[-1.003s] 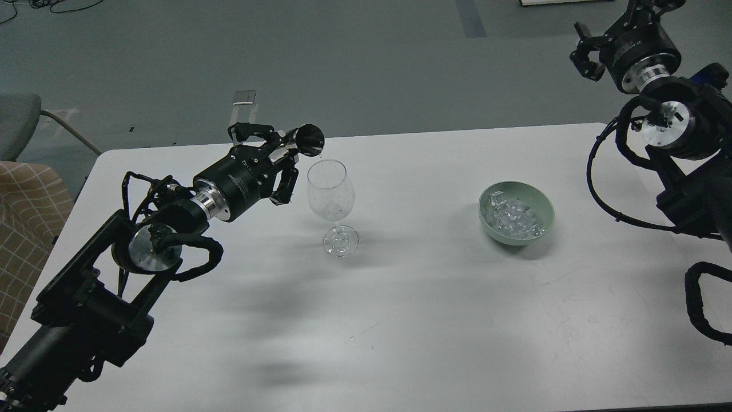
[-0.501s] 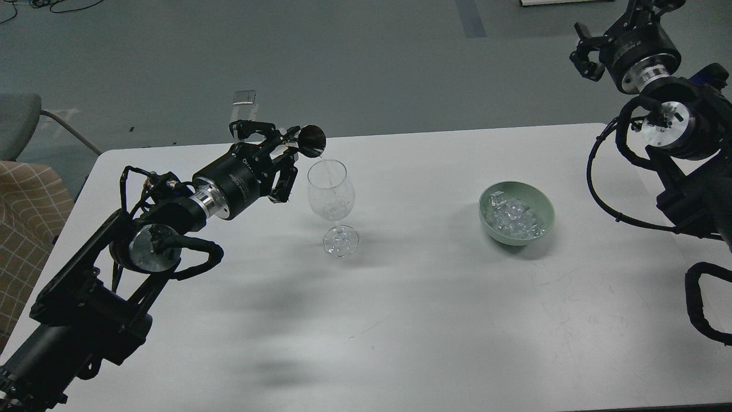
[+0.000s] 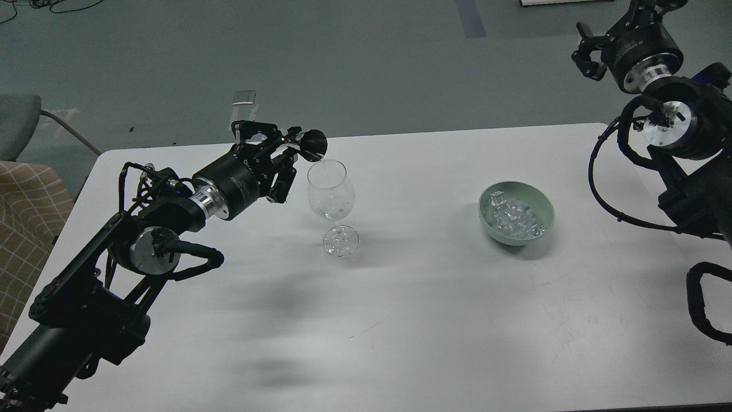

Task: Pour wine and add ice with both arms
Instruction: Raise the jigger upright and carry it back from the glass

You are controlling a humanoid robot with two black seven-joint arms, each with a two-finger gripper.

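A clear stemmed glass [image 3: 330,197] stands upright on the white table [image 3: 400,320], left of centre. My left gripper [image 3: 286,150] is shut on a small dark metal cup [image 3: 313,144], tipped over the glass's rim. A thin clear stream of wine [image 3: 322,167] falls from the cup into the glass. The ice [image 3: 513,219] lies as several clear cubes in a pale green bowl [image 3: 548,209] to the right. My right gripper [image 3: 589,48] is raised at the top right, beyond the table; its fingers cannot be told apart.
A chair with a checked cushion [image 3: 26,223] stands past the table's left edge. Grey floor lies behind the table. My right arm's cables [image 3: 606,194] hang over the table's right edge.
My left wrist has turned and tipped the cup further over the glass. Drips at the cup's lip have become a thin stream into the glass. The right arm has barely moved.
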